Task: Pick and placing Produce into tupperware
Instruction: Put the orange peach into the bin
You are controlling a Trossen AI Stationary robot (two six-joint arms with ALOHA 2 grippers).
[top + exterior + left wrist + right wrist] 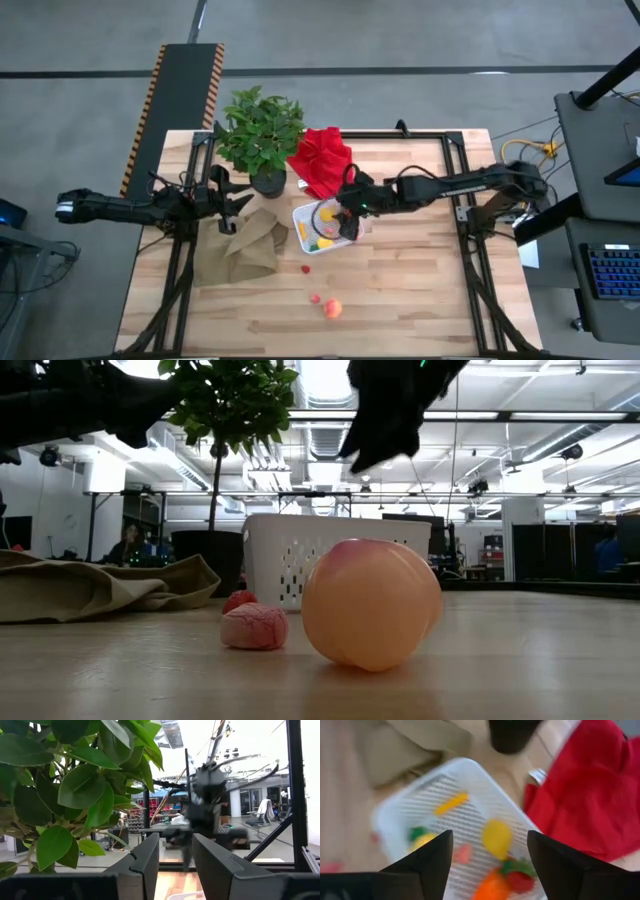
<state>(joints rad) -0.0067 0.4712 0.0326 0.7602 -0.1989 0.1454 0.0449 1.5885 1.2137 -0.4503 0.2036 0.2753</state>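
A: Tupperware sits mid-surface, between the brown cloth and the red cloth. Inside it: yellow lemon, orange carrot, a red berry, a small yellow piece

B: Right gripper?

A: Directly above the container, fingers spread, nothing between them

B: Loose produce?

A: Peach near the surface's front edge, one small red berry just beside it, another closer to the container

B: Left gripper?

A: Over the brown cloth's far side next to the potted plant. Fingers parted a little, empty
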